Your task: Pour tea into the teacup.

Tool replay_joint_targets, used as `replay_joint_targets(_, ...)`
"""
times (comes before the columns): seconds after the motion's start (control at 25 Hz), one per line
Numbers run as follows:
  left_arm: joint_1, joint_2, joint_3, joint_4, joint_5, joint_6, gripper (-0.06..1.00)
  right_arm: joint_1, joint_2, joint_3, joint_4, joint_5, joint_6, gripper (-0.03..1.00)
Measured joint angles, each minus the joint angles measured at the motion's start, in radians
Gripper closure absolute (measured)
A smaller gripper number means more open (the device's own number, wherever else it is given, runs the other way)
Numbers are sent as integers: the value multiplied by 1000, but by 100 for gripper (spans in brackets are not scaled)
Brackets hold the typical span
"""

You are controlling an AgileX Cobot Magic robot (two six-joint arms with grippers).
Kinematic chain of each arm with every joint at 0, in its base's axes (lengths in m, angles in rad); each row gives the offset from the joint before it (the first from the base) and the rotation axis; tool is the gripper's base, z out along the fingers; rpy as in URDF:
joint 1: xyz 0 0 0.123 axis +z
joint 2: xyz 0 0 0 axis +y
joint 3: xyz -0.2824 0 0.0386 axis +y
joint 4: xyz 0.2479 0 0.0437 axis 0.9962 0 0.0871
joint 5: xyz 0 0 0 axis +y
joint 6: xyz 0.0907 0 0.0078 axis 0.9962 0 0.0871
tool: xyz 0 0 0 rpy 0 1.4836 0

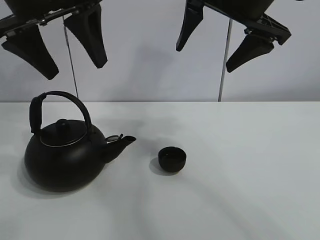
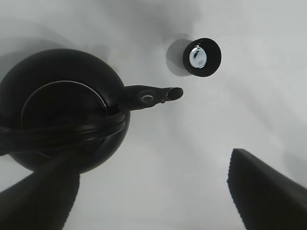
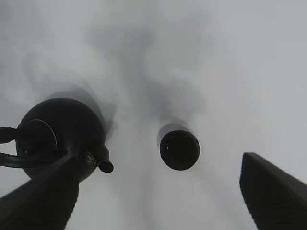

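Overhead, we are looking down on a white table (image 1: 250, 175) where the teacup (image 1: 172, 159) is sitting upright near the middle, just beside the spout of a big black kettle (image 1: 65, 152) but not touching it. The kettle is standing to the cup's left, its arched handle (image 1: 60, 102) raised and its spout pointing at the cup. Both of our grippers are hanging high above the table: the left gripper (image 1: 65, 47) over the kettle and the right gripper (image 1: 220, 35) above and to the right of the cup, each with its fingers spread wide and holding nothing.

Through the left wrist camera, we are seeing the kettle from above with its lid ring and handle, the spout aiming toward the teacup (image 2: 202, 57), whose inside is catching a bright glint. Our left fingers (image 2: 268, 191) are standing apart, clear of both.

Through the right wrist camera, we are seeing the teacup (image 3: 179, 149) between the kettle (image 3: 60, 136) and one of our right fingers (image 3: 273, 194), which are likewise parted and empty.
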Motion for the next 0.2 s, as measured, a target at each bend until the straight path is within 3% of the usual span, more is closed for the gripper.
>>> replay_joint_targets(0.2, 0, 0, 0, 0, -23, 0, 33, 0, 0, 0, 0, 0, 0, 34)
